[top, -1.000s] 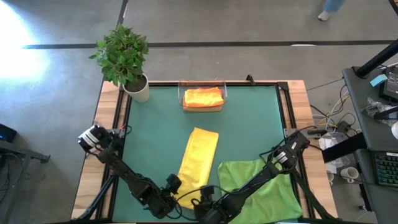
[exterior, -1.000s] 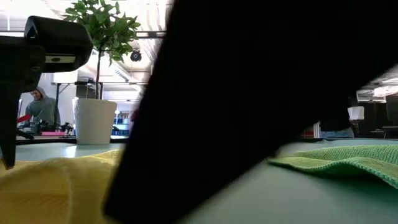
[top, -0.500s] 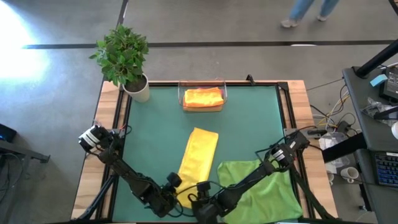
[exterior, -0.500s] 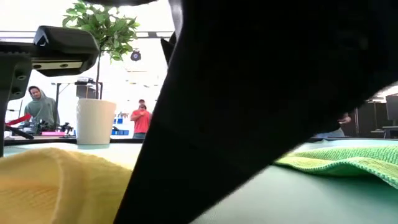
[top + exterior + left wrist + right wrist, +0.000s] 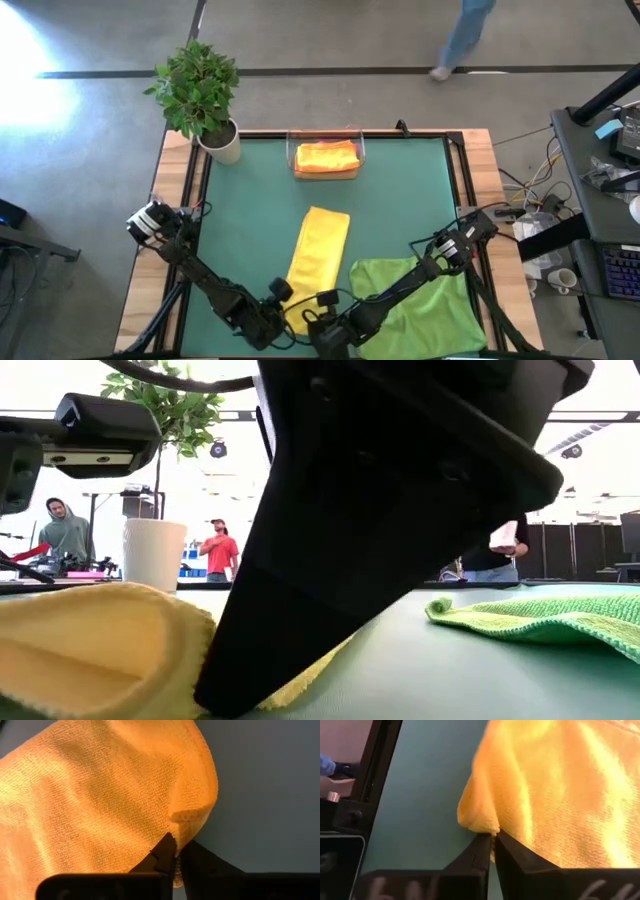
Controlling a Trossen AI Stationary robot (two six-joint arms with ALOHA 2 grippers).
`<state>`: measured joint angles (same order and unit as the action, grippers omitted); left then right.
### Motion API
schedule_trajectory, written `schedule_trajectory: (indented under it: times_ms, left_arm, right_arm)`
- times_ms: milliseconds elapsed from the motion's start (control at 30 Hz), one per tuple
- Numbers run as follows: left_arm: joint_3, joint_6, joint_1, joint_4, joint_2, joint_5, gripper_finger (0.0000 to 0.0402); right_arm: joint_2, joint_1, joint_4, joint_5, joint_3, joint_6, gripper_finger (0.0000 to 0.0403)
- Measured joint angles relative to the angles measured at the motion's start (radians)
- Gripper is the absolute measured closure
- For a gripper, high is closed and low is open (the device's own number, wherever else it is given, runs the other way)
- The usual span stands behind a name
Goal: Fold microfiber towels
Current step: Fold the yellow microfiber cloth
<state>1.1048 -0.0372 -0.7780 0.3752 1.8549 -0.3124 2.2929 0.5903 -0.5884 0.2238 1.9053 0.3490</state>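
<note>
Yellow towel (image 5: pixel 318 256) pinched by left pincer (image 5: pixel 176 862), right pincer (image 5: pixel 492 845)

There is one long yellow soft cloth (image 5: pixel 318 260), folded into a strip. There is one green soft cloth (image 5: pixel 425 300). One clear plastic tray (image 5: pixel 326 172) holds folded orange cloth (image 5: pixel 327 156). There is one leafy green plant in a white pot (image 5: pixel 200 95). Two dark robot arms reach in. Three people show far behind the table.
</note>
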Motion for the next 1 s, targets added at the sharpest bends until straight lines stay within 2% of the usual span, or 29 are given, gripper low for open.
schedule_trajectory:
  times_ms: [333,667,833,1000]
  left_arm:
    - [0.053,-0.190,0.000,0.002,-0.015,0.109,0.0396]
    - [0.126,-0.227,0.000,0.010,-0.086,0.143,0.0396]
    - [0.183,-0.305,0.000,0.018,-0.096,0.179,0.0396]
    - [0.194,-0.389,0.000,0.024,-0.096,0.210,0.0396]
  right_arm:
    - [-0.077,0.018,-0.005,-0.037,0.007,0.088,0.0394]
    - [-0.127,0.059,-0.010,-0.040,0.014,0.186,0.0394]
    - [-0.130,0.097,-0.008,-0.039,0.014,0.271,0.0394]
    - [-0.134,0.143,-0.015,0.057,0.014,0.342,0.0394]
